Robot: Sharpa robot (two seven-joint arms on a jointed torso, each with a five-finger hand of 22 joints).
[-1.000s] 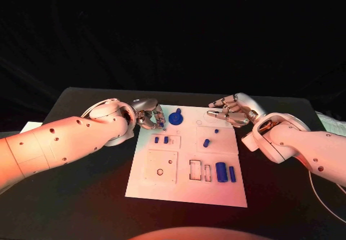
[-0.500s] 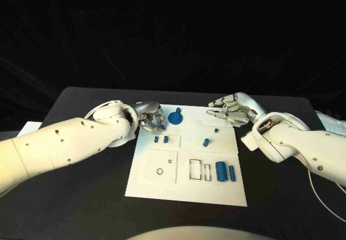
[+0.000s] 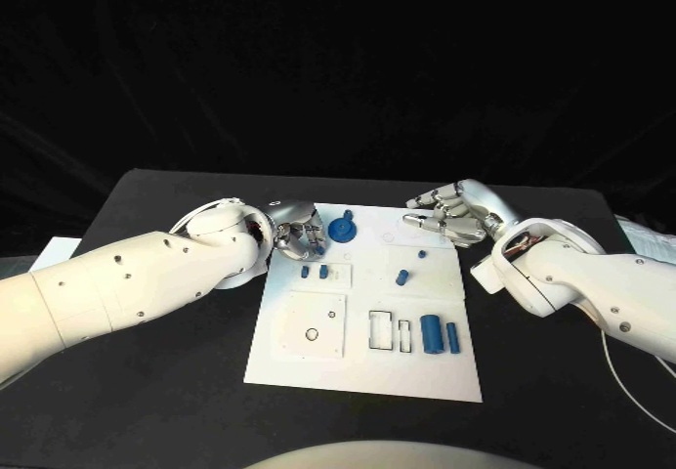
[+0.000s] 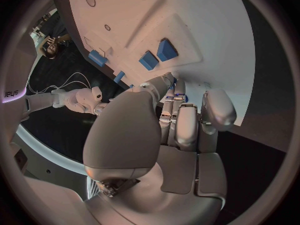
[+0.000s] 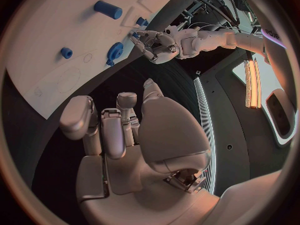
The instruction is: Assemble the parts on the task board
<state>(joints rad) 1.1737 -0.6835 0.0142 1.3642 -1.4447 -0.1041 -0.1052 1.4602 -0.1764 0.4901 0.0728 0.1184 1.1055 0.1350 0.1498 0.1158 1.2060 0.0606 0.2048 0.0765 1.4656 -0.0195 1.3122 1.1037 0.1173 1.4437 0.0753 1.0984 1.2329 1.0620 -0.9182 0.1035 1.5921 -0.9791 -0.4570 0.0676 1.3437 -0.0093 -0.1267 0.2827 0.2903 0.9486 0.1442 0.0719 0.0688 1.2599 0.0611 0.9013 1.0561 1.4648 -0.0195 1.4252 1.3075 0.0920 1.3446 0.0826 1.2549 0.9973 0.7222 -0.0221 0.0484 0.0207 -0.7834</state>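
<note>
Little seated yet, by the look of it. Spread over board (image 3: 366,363): round knob (image 3: 344,232) at far edge, two small blocks (image 3: 306,273) just nearer, peg (image 3: 423,256) and short piece (image 3: 403,278) toward right side, two cylinders (image 3: 431,335) lying side by side at near right. Cylinders judged loose, not fitted, with two rectangular slots (image 3: 382,331) just beside them unfilled and an oval hole (image 3: 312,335) on left side also bare. Cannot tell whether blocks and peg sit in final places. Left hand (image 3: 293,233) at far left corner, just beside knob, fingers curled close together; cannot tell if anything is pinched. Right hand (image 3: 448,217) over far right corner, fingers loosely apart, holding nothing. Most of the fitting probably left to do.
</note>
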